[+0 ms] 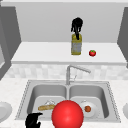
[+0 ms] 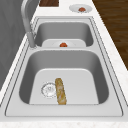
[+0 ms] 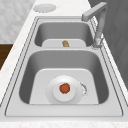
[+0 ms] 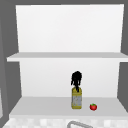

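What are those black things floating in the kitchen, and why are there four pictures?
They are a robot's two hands, with no arms or body, in a pretend computer kitchen. Four cameras look at the same moment: one from the front, one from each side of the sink, and one aimed up at the shelf. The right hand is up at the shelf, its fingers curled around the top of a yellow bottle that stands beside a small tomato. The left hand waits low, in front of the sink. In the sink's left basin lies a loaf of bread. In the right basin a plate carries a small orange-red food. A big red ball shows at the front.
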### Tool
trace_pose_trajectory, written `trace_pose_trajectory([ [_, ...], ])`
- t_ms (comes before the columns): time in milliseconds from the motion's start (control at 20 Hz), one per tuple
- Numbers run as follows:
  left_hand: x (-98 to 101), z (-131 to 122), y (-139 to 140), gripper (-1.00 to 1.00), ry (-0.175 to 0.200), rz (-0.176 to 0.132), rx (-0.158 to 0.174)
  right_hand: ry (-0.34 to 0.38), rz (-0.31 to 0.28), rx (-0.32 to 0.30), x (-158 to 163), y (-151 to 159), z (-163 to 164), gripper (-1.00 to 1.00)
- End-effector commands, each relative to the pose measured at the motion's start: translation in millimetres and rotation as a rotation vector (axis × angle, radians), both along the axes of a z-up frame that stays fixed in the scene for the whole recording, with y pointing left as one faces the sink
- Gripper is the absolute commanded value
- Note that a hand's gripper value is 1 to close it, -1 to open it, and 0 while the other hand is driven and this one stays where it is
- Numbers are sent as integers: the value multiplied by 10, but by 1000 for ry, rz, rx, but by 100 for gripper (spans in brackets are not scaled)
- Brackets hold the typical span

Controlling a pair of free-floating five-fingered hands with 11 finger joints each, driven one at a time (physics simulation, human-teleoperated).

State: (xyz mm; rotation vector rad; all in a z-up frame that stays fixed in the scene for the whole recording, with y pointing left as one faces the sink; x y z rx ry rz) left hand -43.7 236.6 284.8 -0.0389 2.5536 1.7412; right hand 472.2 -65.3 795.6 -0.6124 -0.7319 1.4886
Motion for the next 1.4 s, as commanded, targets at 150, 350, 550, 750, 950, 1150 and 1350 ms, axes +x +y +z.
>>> trace_pose_trajectory([
  [150,0,0,0,0,0,0,0,-85,-8,-14,-237,16,-37,-100],
  [350,0,0,0,0,0,0,0,-118,-13,-12,-365,22,-26,-100],
  [550,0,0,0,0,0,0,0,-96,-19,-15,-384,64,-26,-100],
  [750,0,0,0,0,0,0,0,-116,-31,-18,-524,68,-23,-100],
  [950,0,0,0,0,0,0,0,-127,-50,-21,-566,91,39,-100],
  [1150,0,0,0,0,0,0,0,-119,-56,-35,-584,103,91,-100],
  [1350,0,0,0,0,0,0,0,-137,-59,-39,-622,102,125,-100],
])
